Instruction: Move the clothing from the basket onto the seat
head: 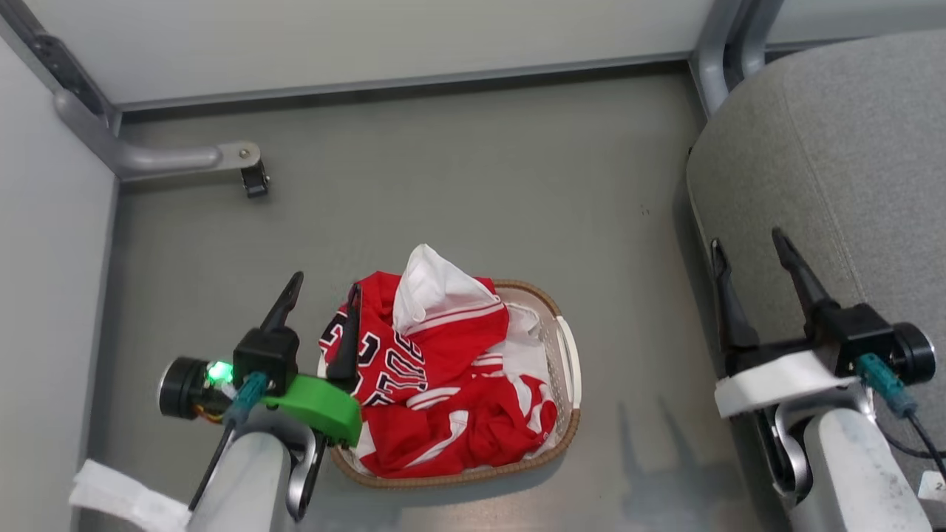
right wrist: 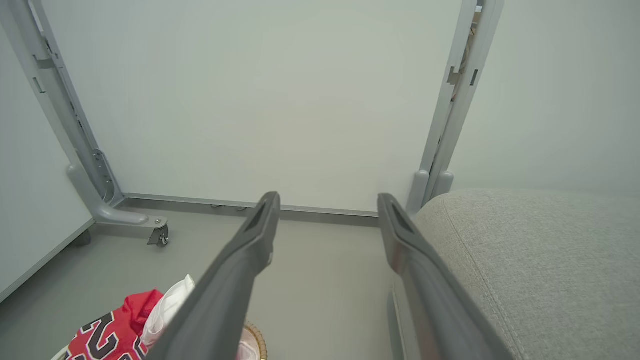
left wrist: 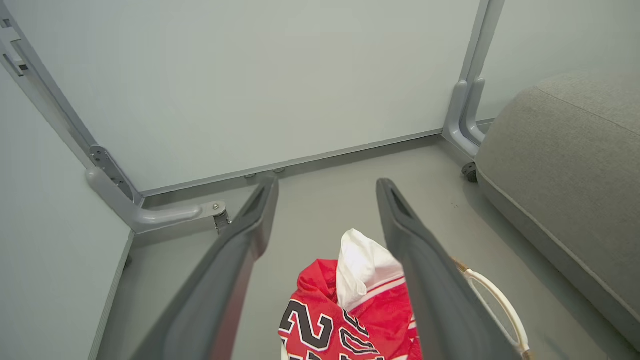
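The clothing [head: 443, 369], red with white stripes and black lettering, lies heaped in the oval basket [head: 565, 428] on the floor, with a peak of white fabric [head: 432, 284] sticking up from it. My left gripper [head: 327, 284] hangs open over the basket's left end, holding nothing. In the left wrist view the open left gripper [left wrist: 327, 182] frames part of the clothing [left wrist: 350, 320], with the basket handle [left wrist: 500, 305] outside the right finger. My right gripper [head: 746, 240] is open and empty over the left edge of the grey seat [head: 850, 148]. The right wrist view shows the right gripper [right wrist: 327, 197] beside the seat [right wrist: 540, 260].
Pale partition walls close the floor [head: 480, 185] at the back and left. A grey metal foot with a caster [head: 247, 166] juts out from the left wall. Another grey post [head: 713, 66] stands at the seat's back corner. Bare floor lies between basket and seat.
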{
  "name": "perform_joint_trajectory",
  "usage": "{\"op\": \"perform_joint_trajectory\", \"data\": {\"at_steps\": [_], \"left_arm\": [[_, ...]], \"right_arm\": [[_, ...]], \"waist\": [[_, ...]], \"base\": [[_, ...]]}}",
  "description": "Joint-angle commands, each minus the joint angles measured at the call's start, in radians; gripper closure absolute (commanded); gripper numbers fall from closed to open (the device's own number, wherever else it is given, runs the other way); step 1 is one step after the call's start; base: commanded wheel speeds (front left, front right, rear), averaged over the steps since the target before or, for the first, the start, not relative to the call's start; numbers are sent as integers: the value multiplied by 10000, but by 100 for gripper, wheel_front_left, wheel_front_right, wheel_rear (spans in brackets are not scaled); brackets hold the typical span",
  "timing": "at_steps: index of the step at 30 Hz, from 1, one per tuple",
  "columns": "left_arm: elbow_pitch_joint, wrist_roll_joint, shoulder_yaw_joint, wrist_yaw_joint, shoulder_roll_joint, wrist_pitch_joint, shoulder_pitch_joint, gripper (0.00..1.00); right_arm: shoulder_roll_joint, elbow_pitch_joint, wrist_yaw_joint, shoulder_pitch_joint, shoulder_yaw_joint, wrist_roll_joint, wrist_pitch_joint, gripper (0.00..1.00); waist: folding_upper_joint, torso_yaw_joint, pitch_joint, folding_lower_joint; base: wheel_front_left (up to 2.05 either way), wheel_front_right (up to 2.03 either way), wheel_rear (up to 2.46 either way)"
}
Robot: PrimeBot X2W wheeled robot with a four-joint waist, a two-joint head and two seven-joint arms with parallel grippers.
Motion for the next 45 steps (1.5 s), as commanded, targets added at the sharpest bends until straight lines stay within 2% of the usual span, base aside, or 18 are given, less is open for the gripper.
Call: {"op": "perform_joint_trajectory", "data": {"at_steps": [1, 10, 18, 22, 30, 36, 37, 38, 39, 40, 45], "left_arm": [[238, 138, -99, -30, 140, 3, -613, 0], [2597, 636, -764, -96, 433, 3, -3002, 0], [4898, 648, -1140, -110, 726, 39, -4537, 0], [5605, 610, -1175, -100, 903, 43, -5188, 0], [6644, 520, -1019, 457, 1322, 88, -6142, 0], [6880, 344, -796, 1037, 1300, 11, -6368, 0], [6919, 299, -766, 1090, 1280, 0, -6372, 22], [6944, 268, -758, 1107, 1249, -9, -6369, 61], [6964, 186, -726, 1123, 1199, -17, -6341, 86], [6958, 156, -719, 1112, 1157, -21, -6304, 100], [6442, 11, -802, 904, 930, -6, -5868, 100]], "right_arm": [[-48, -155, -6, -409, -40, 94, -49, 0], [-40, -774, -6, -2071, -51, 744, -48, 0], [-34, -1100, -6, -2871, 172, 1371, -46, 0], [-36, -1204, -6, -3124, 254, 1550, -46, 0], [-36, -1220, -6, -3478, 311, 1793, -46, 0], [-36, -1119, -6, -3403, 294, 1854, -46, 0], [-37, -1085, -6, -3373, 301, 1843, -46, 0], [-36, -1059, -6, -3347, 306, 1826, -46, 0], [-37, -1030, -6, -3315, 307, 1805, -46, 0], [-39, -1006, -6, -3291, 311, 1785, -46, 0], [-40, -878, -6, -3165, 249, 1581, -46, 0]], "waist": [[-1, -702, 1784, 0], [-1, -1746, 4543, 0], [-1, -2376, 5832, 0], [-1, -2545, 6299, 0], [-1, -2795, 6807, 0], [-1, -2758, 6752, 0], [-1, -2736, 6701, 0], [-1, -2712, 6656, 0], [-1, -2676, 6586, 0], [-1, -2649, 6533, 0], [-1, -2357, 6063, 0]], "base": [[0, 0, 0], [0, 0, 0], [0, 0, 0], [0, 0, 0], [0, 0, 0], [0, 0, 0], [0, 0, 0], [0, 0, 0], [0, 0, 0], [0, 0, 0], [0, 0, 0]]}}
